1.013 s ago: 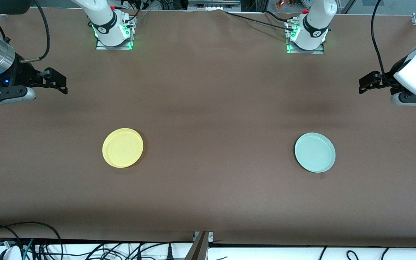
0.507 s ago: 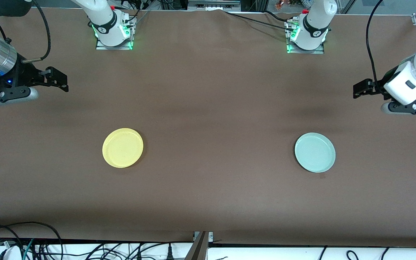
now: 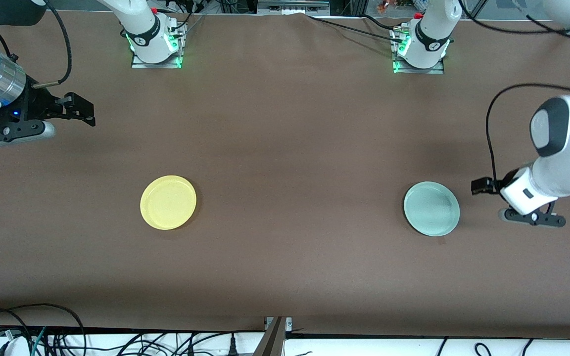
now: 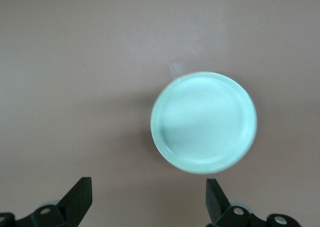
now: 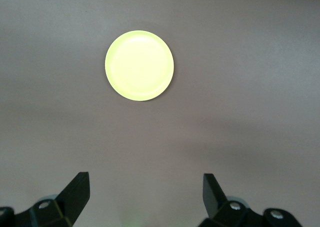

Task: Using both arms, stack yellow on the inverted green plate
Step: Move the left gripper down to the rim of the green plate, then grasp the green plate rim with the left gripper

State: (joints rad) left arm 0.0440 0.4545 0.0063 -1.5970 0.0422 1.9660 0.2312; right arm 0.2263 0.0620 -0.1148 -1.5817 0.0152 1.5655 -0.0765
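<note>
Green plate lies rim-up toward the left arm's end of the table; yellow plate sits well apart. Left gripper, fingers spread, hangs beside it for the flip. Right gripper, also spread, waits empty.

Before us, our bright yellow plate, pale mint-green plate, plain brown table, black grippers.
</note>
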